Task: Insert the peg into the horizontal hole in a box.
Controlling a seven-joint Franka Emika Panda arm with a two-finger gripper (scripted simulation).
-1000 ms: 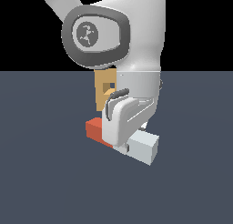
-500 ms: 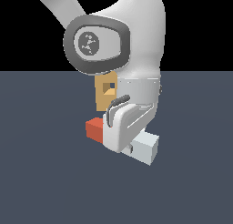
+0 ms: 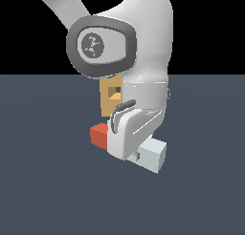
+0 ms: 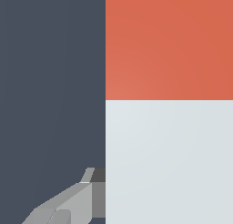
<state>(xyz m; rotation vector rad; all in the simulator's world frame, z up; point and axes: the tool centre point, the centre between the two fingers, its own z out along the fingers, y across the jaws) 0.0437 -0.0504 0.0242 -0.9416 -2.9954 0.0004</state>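
The peg [image 3: 152,154] lies flat on the dark floor, its red end [image 3: 99,135] towards the exterior view's left and its pale end towards the right. My gripper [image 3: 131,150] is down over the peg's middle and straddles it, the hand hiding that part. In the wrist view the peg [image 4: 168,141] fills one side, red [image 4: 168,45] above pale. One finger [image 4: 77,200] lies right at the peg's side; the other is hidden, so I cannot tell whether the jaws are closed. The tan box [image 3: 111,96] stands behind the arm, its dark square hole [image 3: 115,90] visible.
The arm's white wrist and link [image 3: 143,62] hide the right part of the box. Dark flat floor [image 3: 48,191] lies all around the peg and box.
The arm has come down a little over the peg. The peg and box have not moved.
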